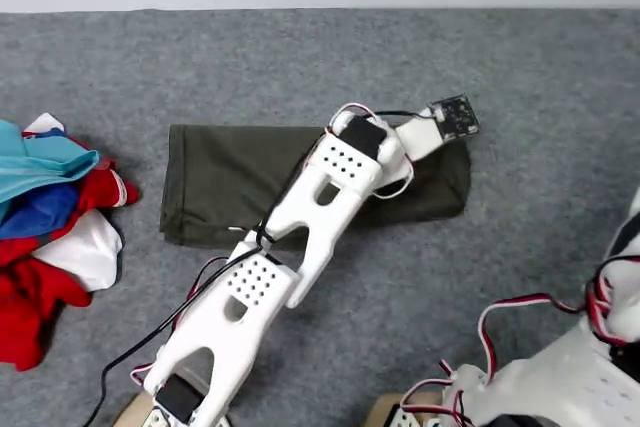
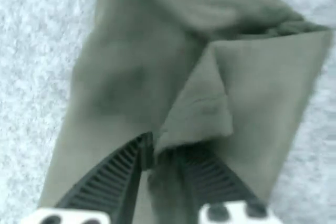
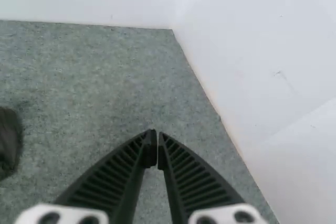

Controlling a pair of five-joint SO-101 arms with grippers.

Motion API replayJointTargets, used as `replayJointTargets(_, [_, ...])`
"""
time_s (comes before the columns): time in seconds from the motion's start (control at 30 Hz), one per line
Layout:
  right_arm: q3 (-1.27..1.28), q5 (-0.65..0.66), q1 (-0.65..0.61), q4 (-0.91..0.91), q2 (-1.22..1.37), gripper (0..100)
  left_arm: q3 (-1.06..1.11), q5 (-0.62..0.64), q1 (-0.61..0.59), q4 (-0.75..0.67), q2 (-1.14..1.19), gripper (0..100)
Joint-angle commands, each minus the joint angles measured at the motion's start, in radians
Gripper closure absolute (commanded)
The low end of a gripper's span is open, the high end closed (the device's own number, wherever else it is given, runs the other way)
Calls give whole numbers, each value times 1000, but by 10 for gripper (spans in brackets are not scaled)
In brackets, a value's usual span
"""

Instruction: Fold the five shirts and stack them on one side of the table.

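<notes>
Right end effector (image 3: 156, 149) is hovering clenched, fingertips touching, over the grey desk (image 3: 79, 77) beside the wall. Left end effector (image 2: 164, 149) is grasping a fold of the olive shirt (image 1: 230, 182), which is lying folded mid-desk. Pile of coloured shirts (image 1: 50, 217) is sitting heaped at the desk's left edge.

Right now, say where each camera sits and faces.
High view: fixed overhead, looking down on table, olive shirt, left arm, right arm.
Left wrist view: on left arm, facing the left pincer, shut on that shirt.
Right wrist view: on right arm, facing table and wall past the shut right pincer.
High and left wrist views share the shirt.
</notes>
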Motion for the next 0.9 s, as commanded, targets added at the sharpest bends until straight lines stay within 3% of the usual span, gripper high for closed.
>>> replayJointTargets(0.0, [0,0,10,39,2,984,-38,-8,-11,-28,-14,863])
replayJointTargets(0.33, [2,5,10,39,4,984,-64,-14,-46,-25,-26,818])
replayJointTargets(0.57, [2,3,10,39,2,984,-374,-8,-40,272,-26,820])
replayJointTargets(0.63, [2,0,10,39,2,984,-410,23,-38,272,-29,842])
replayJointTargets(0.73, [2,0,10,39,2,984,-389,31,-32,272,-64,859])
replayJointTargets(0.87, [2,5,10,39,2,984,-203,35,8,272,-164,862])
